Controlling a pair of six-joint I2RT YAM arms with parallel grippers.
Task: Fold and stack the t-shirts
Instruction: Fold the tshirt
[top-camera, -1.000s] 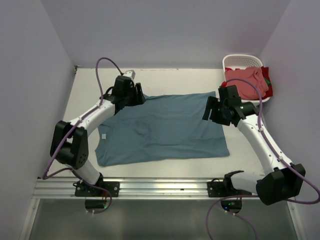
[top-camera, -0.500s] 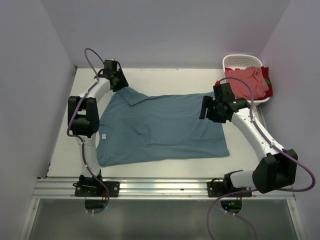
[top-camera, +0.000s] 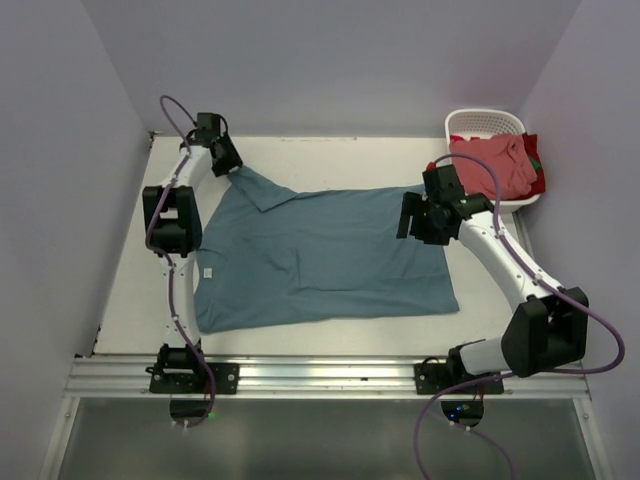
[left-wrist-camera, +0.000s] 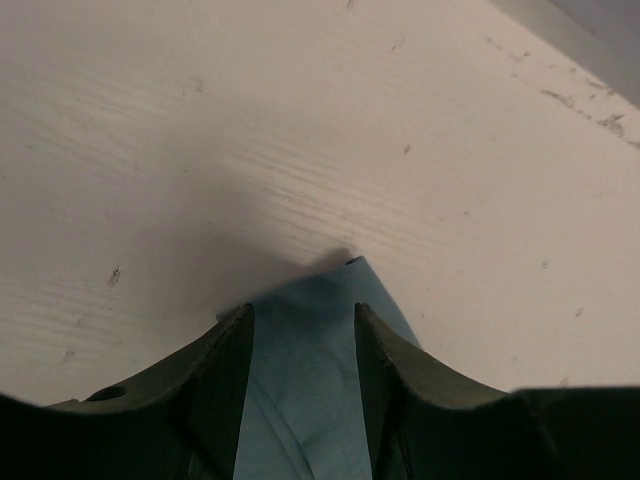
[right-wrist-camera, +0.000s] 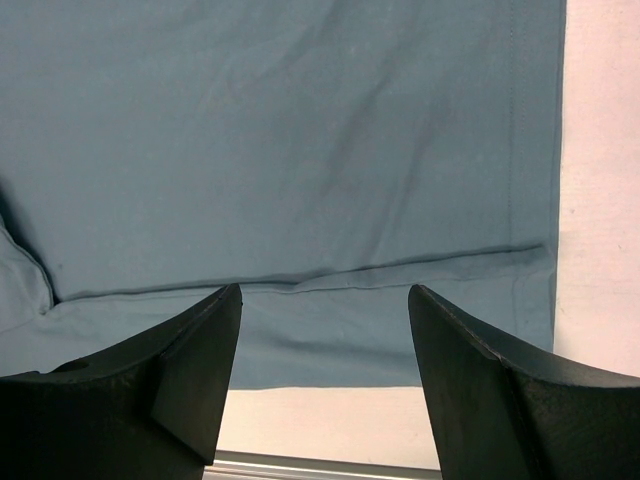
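Only wrist views show gaps: left tool (left-wrist-camera: 302, 308) narrowly apart astride teal t-shirt (top-camera: 330, 255) sleeve; right tool (right-wrist-camera: 325, 290) wide.

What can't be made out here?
- Left gripper, left wrist view: the teal shirt runs between the fingers, which hide whether they clamp it.
- Right gripper, top view: its body hides its height over the cloth.
- Basket, top view: the pink shirt covers its contents. The darker red item beside it is unidentifiable.
- Neck label: too small to read.
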